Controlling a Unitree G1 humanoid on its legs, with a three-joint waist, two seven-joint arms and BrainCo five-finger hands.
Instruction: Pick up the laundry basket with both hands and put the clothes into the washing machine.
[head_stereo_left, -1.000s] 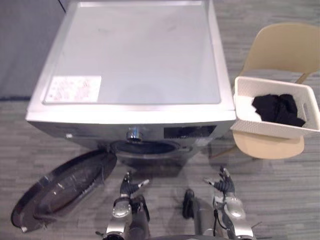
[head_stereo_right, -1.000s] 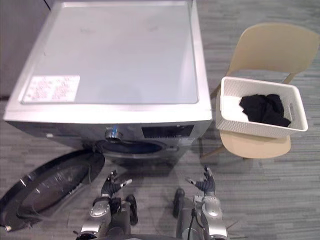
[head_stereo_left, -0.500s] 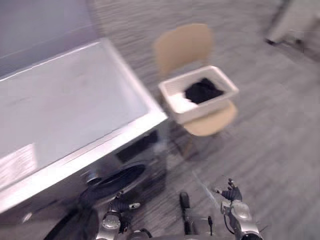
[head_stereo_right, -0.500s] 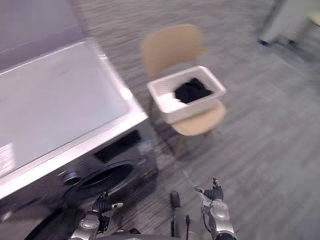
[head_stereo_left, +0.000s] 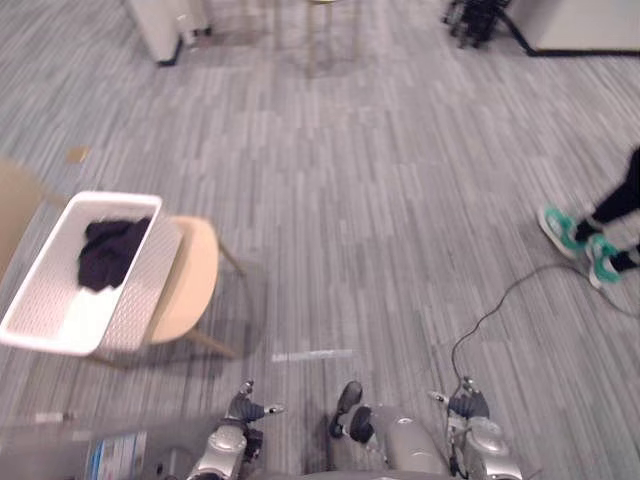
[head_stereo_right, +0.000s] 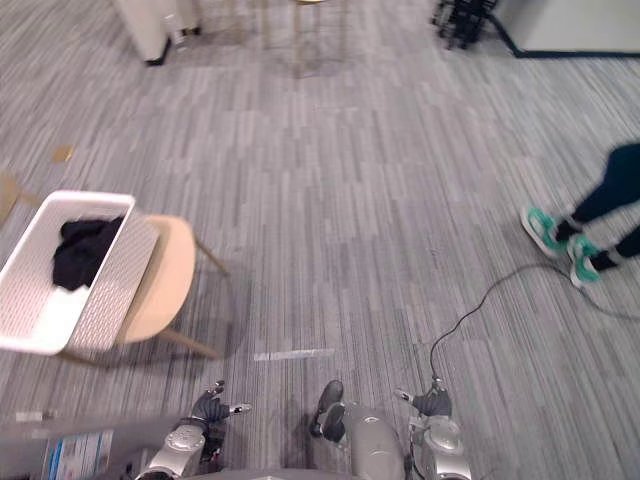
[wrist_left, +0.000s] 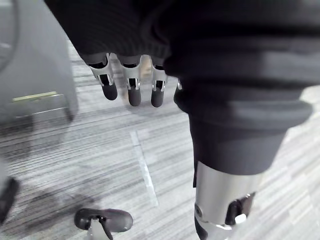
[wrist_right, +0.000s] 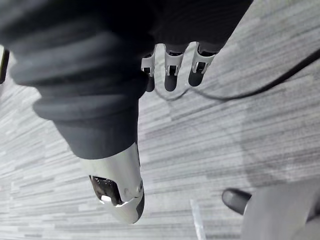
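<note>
The white laundry basket (head_stereo_left: 130, 295) rests on a beige chair (head_stereo_left: 187, 280) at the far left, with black clothes (head_stereo_left: 108, 252) bunched in its far end. A grey corner of the washing machine (head_stereo_left: 105, 455) with a label peeks in at the lower left edge. My left hand (head_stereo_left: 243, 408) and right hand (head_stereo_left: 466, 405) hang low at the bottom edge, well short of the basket. Both are open: in the wrist views the left hand's fingers (wrist_left: 130, 87) and the right hand's fingers (wrist_right: 171, 72) hang relaxed over bare floor, holding nothing.
A person's legs in teal shoes (head_stereo_left: 590, 245) stand at the right edge. A white unit (head_stereo_left: 165, 25) and dark equipment (head_stereo_left: 480, 15) sit at the far end of the room. A white tape strip (head_stereo_left: 310, 354) marks the grey plank floor ahead.
The camera has swung right: the washing machine has slid almost out at the lower left and the basket on its chair now lies at the left. Both hands stay low and open.
</note>
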